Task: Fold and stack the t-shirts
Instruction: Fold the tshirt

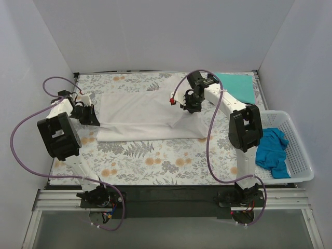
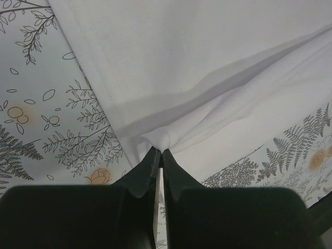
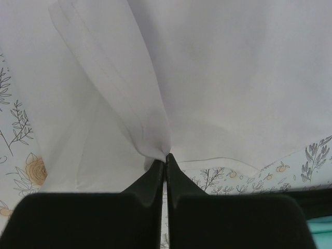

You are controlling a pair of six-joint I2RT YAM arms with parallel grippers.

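Observation:
A white t-shirt [image 1: 139, 115] lies spread across the middle of the floral table cloth. My left gripper [image 1: 94, 121] is shut on its left edge; in the left wrist view [image 2: 161, 151] cloth bunches at the closed tips. My right gripper [image 1: 190, 107] is shut on its right part and lifts a peak of cloth; in the right wrist view [image 3: 166, 155] the white t-shirt [image 3: 218, 78] hangs from the tips. A teal t-shirt [image 1: 238, 87] lies folded at the back right. A bright blue t-shirt [image 1: 273, 151] lies crumpled in the basket.
A white plastic lattice basket [image 1: 301, 150] stands at the table's right edge. White walls enclose the table on the left, back and right. The floral table cloth [image 1: 155, 161] covers the table. Purple cables loop from both arms.

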